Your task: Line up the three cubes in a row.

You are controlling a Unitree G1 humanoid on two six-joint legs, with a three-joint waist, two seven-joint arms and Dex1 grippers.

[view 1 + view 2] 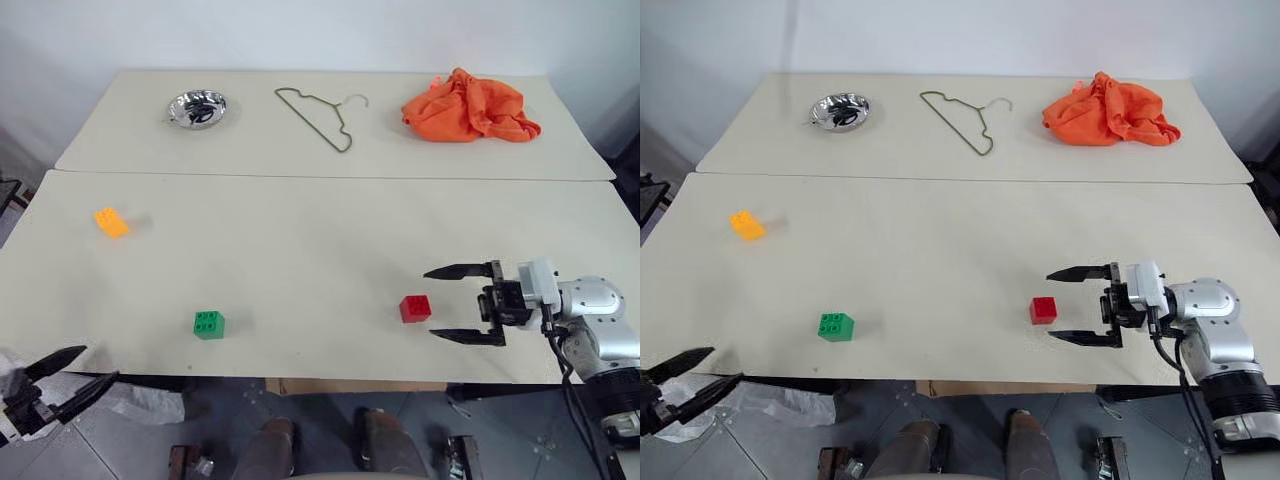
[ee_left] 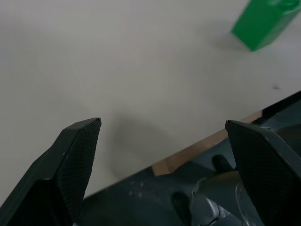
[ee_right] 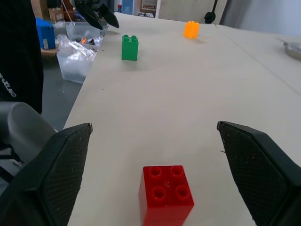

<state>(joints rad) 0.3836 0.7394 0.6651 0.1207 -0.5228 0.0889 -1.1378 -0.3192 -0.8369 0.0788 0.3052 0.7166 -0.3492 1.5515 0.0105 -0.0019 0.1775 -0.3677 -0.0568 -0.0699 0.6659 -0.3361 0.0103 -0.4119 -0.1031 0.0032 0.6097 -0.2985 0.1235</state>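
Cubes not yet in a row: red cube (image 1: 415, 308) sits lower right, free just off the spread-fingered right gripper (image 1: 468, 303), green cube (image 1: 209, 324) lower centre-left, orange-yellow cube (image 1: 110, 222) far left, while left gripper (image 1: 68, 374), fingers apart and empty, hangs off the table (image 1: 300, 250) edge.

red cube (image 3: 164, 193): glossy plastic
table (image 1: 300, 250): matt, smooth
bowl (image 1: 197, 108): shiny metal
hanger (image 1: 318, 118): thin wire
cloth (image 1: 468, 107): crumpled orange fabric
right gripper (image 3: 155, 174) pads (image 3: 66, 165): textured black
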